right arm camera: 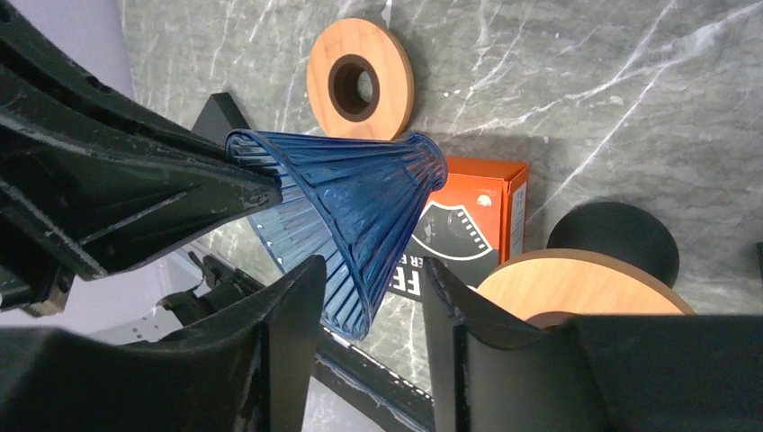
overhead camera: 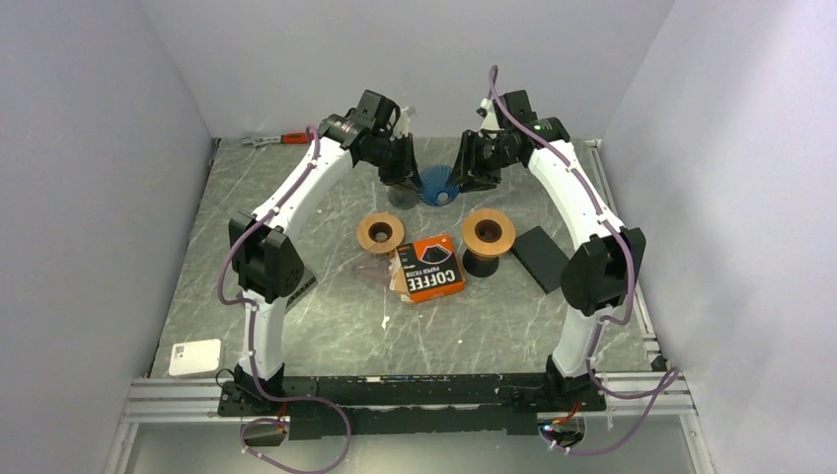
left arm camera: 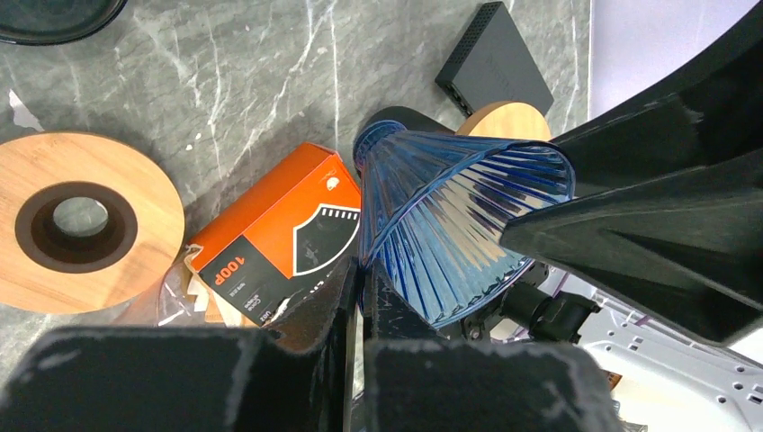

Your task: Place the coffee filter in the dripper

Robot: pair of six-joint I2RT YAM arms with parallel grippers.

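Top view: my left gripper (overhead camera: pixel 400 180) and right gripper (overhead camera: pixel 472 176) meet on the blue dripper (overhead camera: pixel 437 186), held over the table's (overhead camera: pixel 326 326) far middle. Left wrist: my left jaws pinch its wall. Right wrist: my right jaws stand apart, straddling its rim. No filter shows inside; I judge it sits in the orange filter box (right arm camera: pixel 486 180) nearer. Placement remains.

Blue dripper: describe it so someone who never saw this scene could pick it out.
Look to the far middle of the marble table, where both arms meet. Held off the table between their jaws is the blue dripper: a ribbed, see-through cone, unlike the wooden rings and orange box sitting nearer.
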